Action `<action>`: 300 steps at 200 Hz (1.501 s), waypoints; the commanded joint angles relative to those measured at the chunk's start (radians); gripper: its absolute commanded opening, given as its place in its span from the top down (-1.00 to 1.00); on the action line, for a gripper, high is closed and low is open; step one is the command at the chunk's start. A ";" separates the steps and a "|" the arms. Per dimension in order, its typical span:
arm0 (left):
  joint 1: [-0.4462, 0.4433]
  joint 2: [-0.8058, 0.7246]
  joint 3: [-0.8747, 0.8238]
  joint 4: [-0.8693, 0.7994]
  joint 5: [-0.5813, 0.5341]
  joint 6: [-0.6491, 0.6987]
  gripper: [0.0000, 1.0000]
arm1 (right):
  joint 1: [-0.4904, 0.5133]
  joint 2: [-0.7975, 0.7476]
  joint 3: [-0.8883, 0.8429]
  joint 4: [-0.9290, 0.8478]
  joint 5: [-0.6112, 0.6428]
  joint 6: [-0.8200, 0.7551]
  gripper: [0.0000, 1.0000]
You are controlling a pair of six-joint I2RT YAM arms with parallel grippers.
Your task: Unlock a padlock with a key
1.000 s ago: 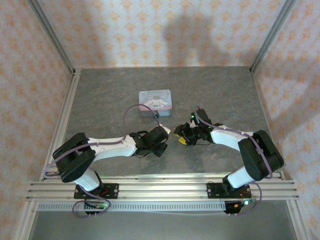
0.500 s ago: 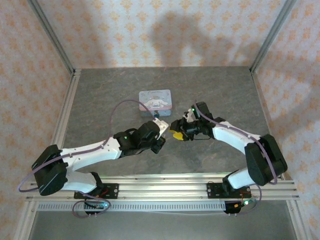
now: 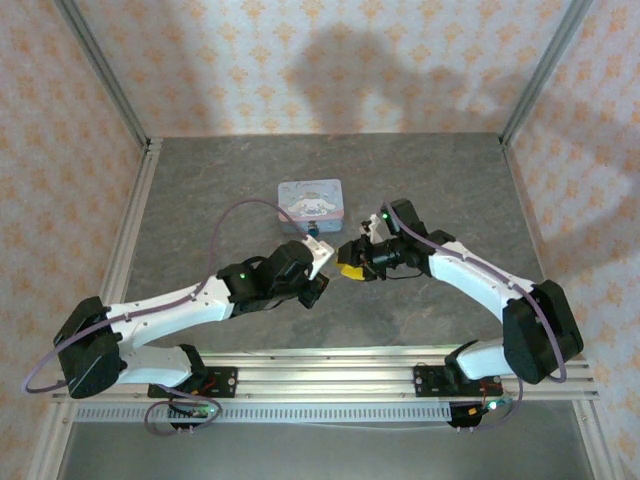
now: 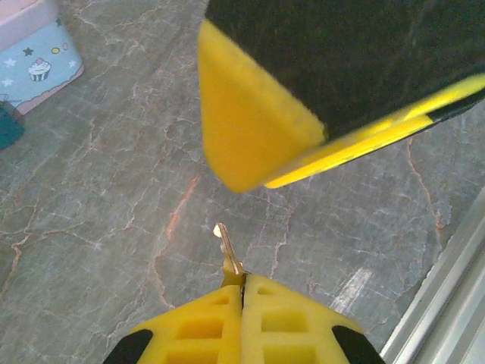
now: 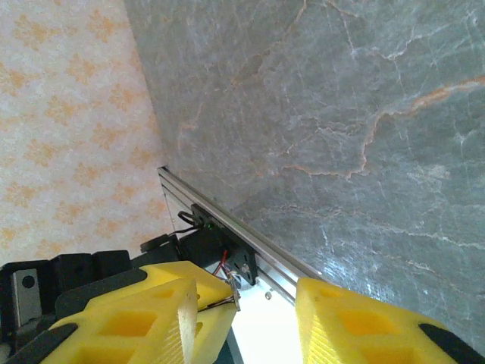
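Observation:
My left gripper (image 4: 244,284) is shut on the key (image 4: 227,254), a thin pale metal key that sticks out from the fingertips above the grey floor. In the top view the left gripper (image 3: 327,262) meets my right gripper (image 3: 348,266) tip to tip in front of the tin. The right gripper (image 5: 254,326) is open with nothing between its fingers, and the key (image 5: 236,297) shows edge-on beside its left finger. A small dark-blue thing, likely the padlock (image 3: 313,231), lies at the tin's front edge. It is cut off at the left edge of the left wrist view (image 4: 7,125).
The pale-blue tin (image 3: 311,203) with a white cartoon character stands just behind both grippers. One big yellow finger of the right gripper (image 4: 250,121) hangs close above the key. Aluminium rails (image 3: 320,372) line the near edge, and patterned walls close the other sides.
The left arm has stretched out, carrying its gripper upward. The right gripper has moved left and slightly back to meet it.

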 commanded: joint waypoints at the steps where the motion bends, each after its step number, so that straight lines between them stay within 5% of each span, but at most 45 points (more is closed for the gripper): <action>1: 0.011 -0.020 -0.002 -0.007 0.021 0.003 1.00 | 0.021 -0.014 0.035 -0.033 -0.015 -0.026 0.22; 166: 0.012 -0.061 -0.024 0.060 0.058 -0.038 1.00 | 0.052 0.019 0.033 0.017 -0.012 0.014 0.35; 249: 0.012 -0.070 -0.049 0.073 0.052 -0.059 1.00 | 0.054 0.000 -0.001 0.084 -0.023 0.060 0.99; 300: 0.015 -0.079 -0.060 0.084 0.044 -0.067 1.00 | 0.053 -0.031 -0.006 0.080 0.006 0.038 1.00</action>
